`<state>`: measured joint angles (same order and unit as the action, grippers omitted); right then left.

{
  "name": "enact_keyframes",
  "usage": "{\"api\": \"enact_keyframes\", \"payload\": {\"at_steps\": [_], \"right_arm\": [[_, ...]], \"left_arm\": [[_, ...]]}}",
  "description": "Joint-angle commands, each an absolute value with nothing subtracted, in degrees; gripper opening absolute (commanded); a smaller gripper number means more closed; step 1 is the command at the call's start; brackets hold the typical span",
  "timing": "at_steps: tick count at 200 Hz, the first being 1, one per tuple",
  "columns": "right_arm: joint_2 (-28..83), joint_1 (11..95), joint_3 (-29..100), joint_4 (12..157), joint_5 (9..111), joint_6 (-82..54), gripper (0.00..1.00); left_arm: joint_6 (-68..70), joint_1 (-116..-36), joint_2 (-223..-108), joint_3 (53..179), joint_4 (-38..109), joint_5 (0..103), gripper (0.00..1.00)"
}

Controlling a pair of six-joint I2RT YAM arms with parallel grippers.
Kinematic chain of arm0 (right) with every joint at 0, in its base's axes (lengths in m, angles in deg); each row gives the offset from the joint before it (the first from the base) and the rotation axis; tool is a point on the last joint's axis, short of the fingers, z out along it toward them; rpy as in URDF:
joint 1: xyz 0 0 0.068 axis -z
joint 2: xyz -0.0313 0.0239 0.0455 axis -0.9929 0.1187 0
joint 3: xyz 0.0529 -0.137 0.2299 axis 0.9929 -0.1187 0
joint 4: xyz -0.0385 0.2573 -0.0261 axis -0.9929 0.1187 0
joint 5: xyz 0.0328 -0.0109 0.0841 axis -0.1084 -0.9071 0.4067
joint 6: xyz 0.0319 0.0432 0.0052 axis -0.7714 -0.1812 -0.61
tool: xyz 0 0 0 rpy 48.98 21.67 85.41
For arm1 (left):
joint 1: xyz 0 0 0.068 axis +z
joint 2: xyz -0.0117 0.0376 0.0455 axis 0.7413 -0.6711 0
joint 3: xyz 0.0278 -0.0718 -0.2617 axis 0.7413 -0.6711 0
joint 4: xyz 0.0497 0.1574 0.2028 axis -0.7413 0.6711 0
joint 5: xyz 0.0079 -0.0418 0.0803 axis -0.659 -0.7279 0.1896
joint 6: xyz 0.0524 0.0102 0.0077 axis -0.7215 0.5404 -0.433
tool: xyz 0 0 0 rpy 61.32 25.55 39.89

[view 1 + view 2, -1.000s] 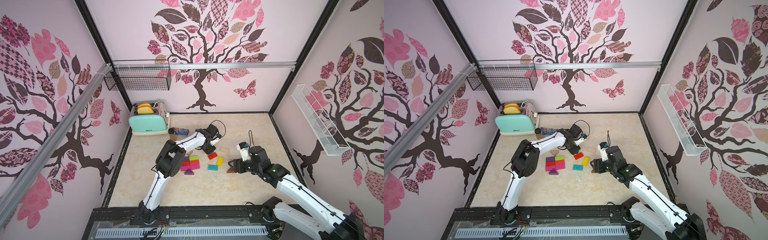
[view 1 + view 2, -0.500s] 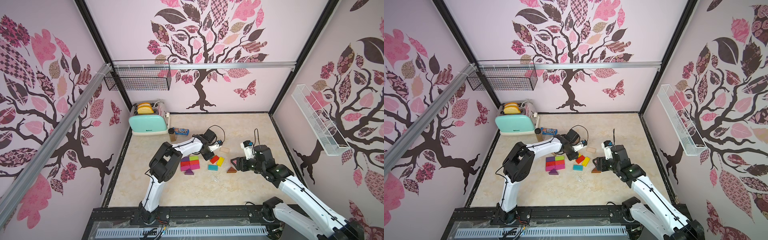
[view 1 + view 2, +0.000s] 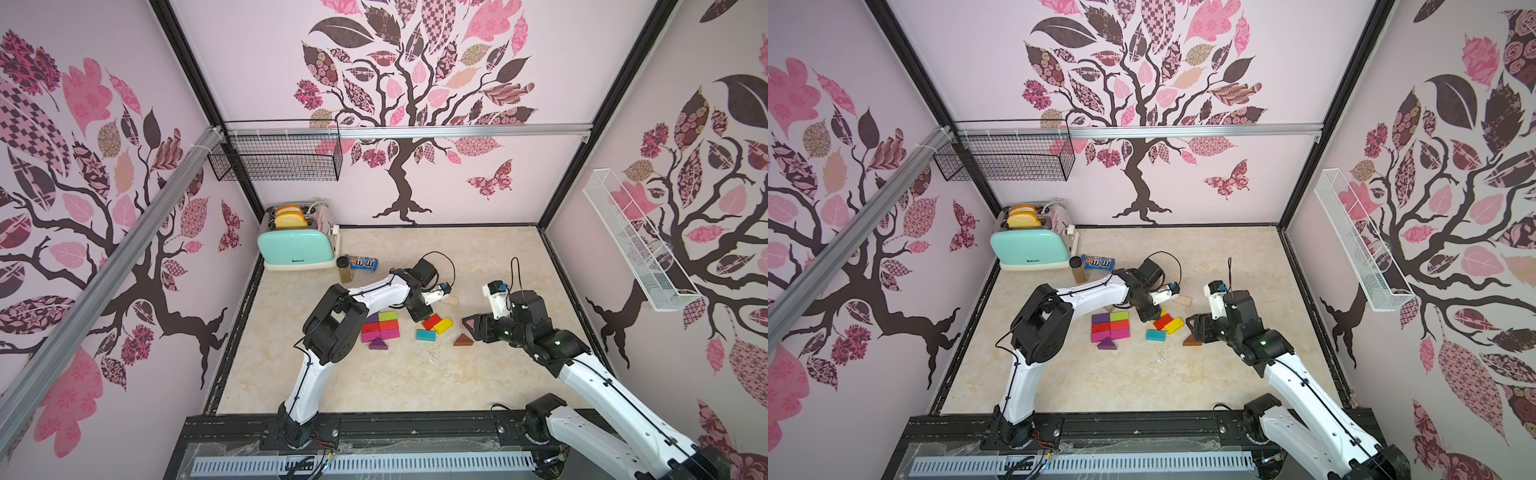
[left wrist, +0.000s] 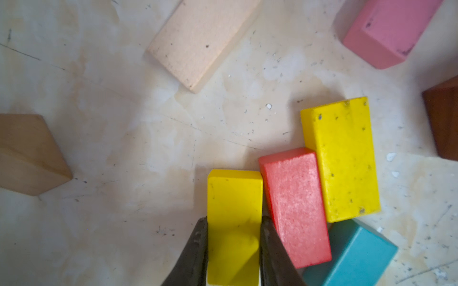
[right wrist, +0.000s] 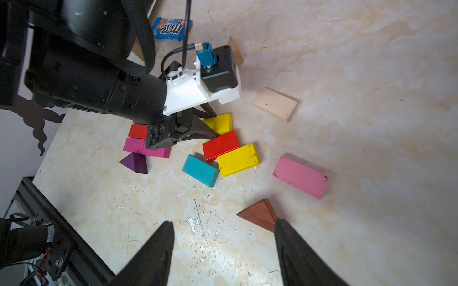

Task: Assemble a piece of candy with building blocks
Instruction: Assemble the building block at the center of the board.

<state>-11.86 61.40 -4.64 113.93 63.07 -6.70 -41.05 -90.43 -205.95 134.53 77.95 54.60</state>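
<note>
My left gripper (image 4: 234,219) is shut on a yellow block (image 4: 235,198), low beside a red block (image 3: 431,321), a second yellow block (image 3: 443,325) and a teal block (image 3: 426,335). To their left lies a tight group of purple, green, red and magenta blocks (image 3: 380,326) with a purple triangle (image 3: 377,343) in front. My right gripper (image 5: 224,222) is open above the table with nothing between its fingers. A brown triangle (image 5: 260,214) lies by one finger. A pink block (image 5: 300,177) and a tan block (image 5: 275,104) lie apart.
A mint toaster (image 3: 296,247) stands at the back left, with a small brown jar (image 3: 343,269) and a blue M&M's packet (image 3: 363,262) beside it. A tan triangle (image 4: 29,153) lies behind the left arm. Wire baskets (image 3: 276,154) hang on the walls.
My left arm has moved a little, low over the table by the red and yellow blocks, still holding its yellow block. The right gripper has drawn slightly back from the brown triangle.
</note>
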Motion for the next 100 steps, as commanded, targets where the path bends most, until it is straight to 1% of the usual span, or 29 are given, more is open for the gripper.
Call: {"api": "enact_keyframes", "payload": {"at_steps": [1,53,93,100], "right_arm": [[-11.4,62.3,-5.1,113.4,63.0,-6.6,0.68],[-11.8,63.9,-5.3,113.1,63.3,-6.6,0.67],[-12.4,64.3,-5.5,114.0,63.1,-6.8,0.67],[-12.6,64.3,-5.6,114.2,62.9,-7.0,0.67]], "left_arm": [[-42.2,-91.4,-208.6,134.0,79.7,51.9,0.04],[-42.5,-92.8,-207.9,132.6,78.9,52.0,0.07],[-38.4,-91.9,-207.4,135.5,79.3,51.8,0.15],[-36.4,-91.5,-207.4,136.2,79.6,51.5,0.15]]}}
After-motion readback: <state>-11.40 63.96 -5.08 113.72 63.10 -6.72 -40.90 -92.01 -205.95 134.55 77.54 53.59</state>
